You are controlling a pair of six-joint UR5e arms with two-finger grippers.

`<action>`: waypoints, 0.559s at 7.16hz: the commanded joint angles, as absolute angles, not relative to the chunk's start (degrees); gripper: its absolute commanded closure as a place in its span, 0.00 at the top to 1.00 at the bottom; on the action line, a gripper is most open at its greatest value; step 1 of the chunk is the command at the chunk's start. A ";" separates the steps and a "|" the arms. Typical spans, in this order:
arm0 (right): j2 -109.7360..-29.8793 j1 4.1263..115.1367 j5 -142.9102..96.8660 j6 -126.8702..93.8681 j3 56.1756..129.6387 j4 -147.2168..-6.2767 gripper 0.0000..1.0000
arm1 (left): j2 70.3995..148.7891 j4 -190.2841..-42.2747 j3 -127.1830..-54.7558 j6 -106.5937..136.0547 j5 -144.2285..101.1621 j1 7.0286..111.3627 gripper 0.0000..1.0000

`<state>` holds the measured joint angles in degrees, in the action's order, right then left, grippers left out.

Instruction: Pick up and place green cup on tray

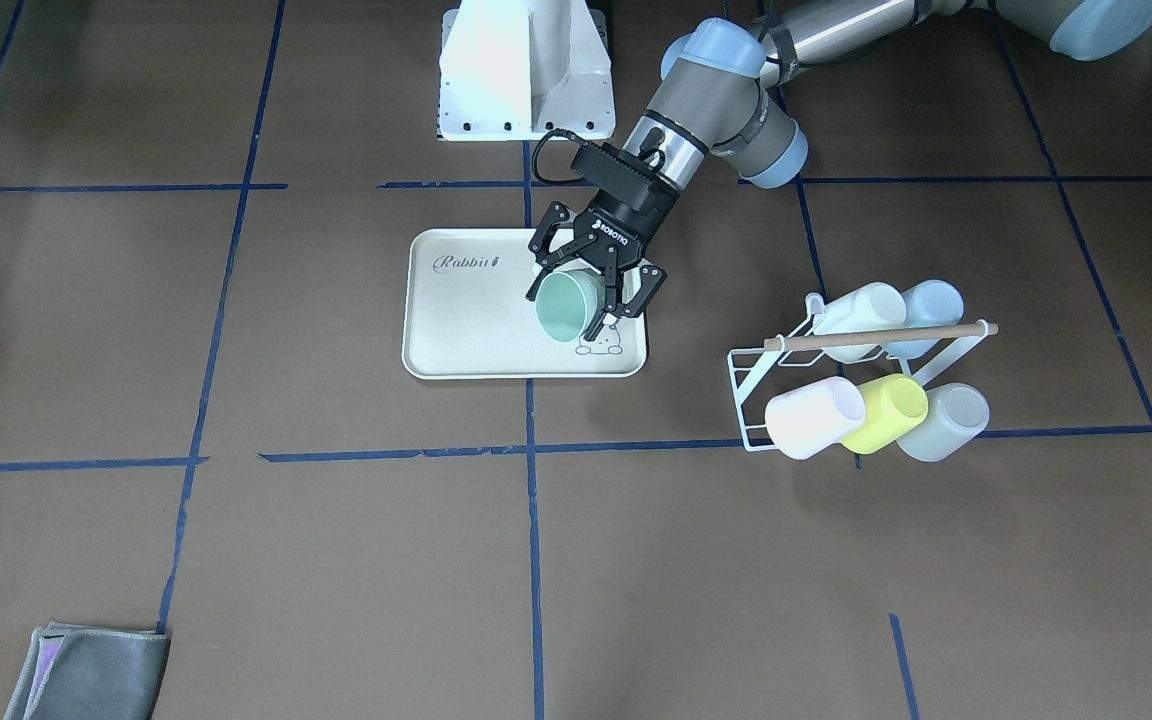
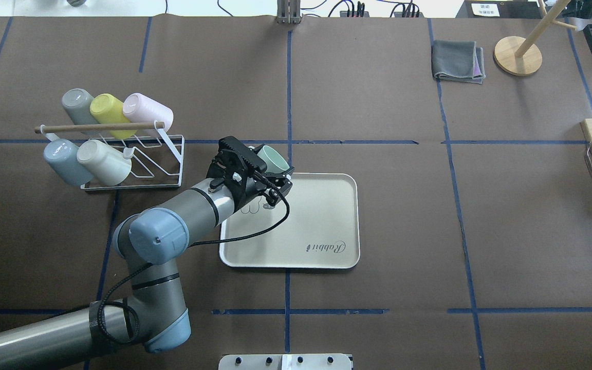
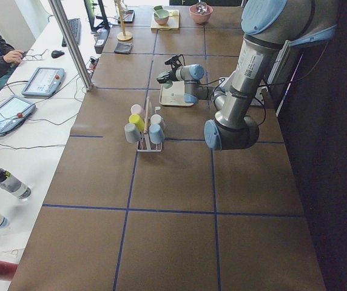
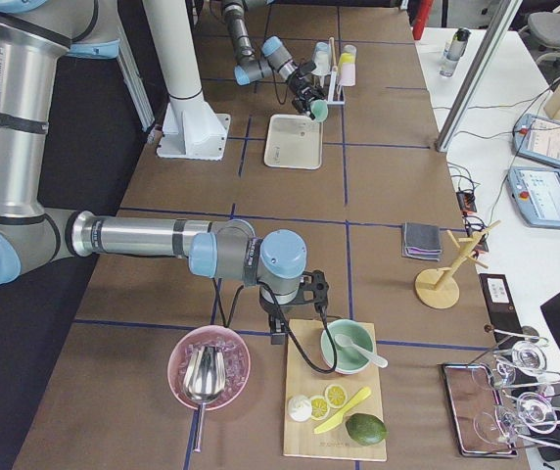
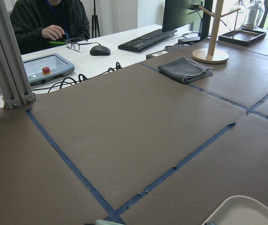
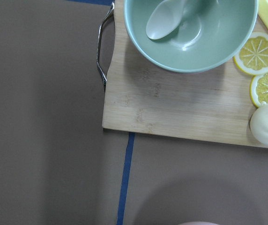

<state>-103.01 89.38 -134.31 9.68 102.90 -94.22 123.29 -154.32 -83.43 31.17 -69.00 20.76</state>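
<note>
The green cup [image 1: 564,305] is a pale mint tumbler, tilted on its side with its mouth facing the front camera. My left gripper [image 1: 568,312] is shut on it and holds it above the cream tray [image 1: 476,330], over the end with the rabbit drawing. In the overhead view the cup [image 2: 274,158] is at the far left corner of the tray [image 2: 321,216]. My right gripper [image 4: 298,323] hangs over a wooden cutting board far from the tray. It is wide open.
A white wire rack [image 1: 751,400] with several cups, among them a lime cup [image 1: 891,405], stands beside the tray. A grey cloth [image 2: 458,61] and wooden stand [image 2: 517,54] lie far right. A cutting board [image 6: 181,103] with a green bowl [image 6: 190,33] is under the right wrist.
</note>
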 commanded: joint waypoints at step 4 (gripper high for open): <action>-103.01 89.38 -134.74 9.76 101.60 -94.22 1.00 | 126.20 -156.27 -79.10 28.48 -67.68 15.65 0.81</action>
<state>-103.01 89.38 -134.64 9.75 101.77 -94.22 125.63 -156.17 -79.33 28.62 -67.77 16.82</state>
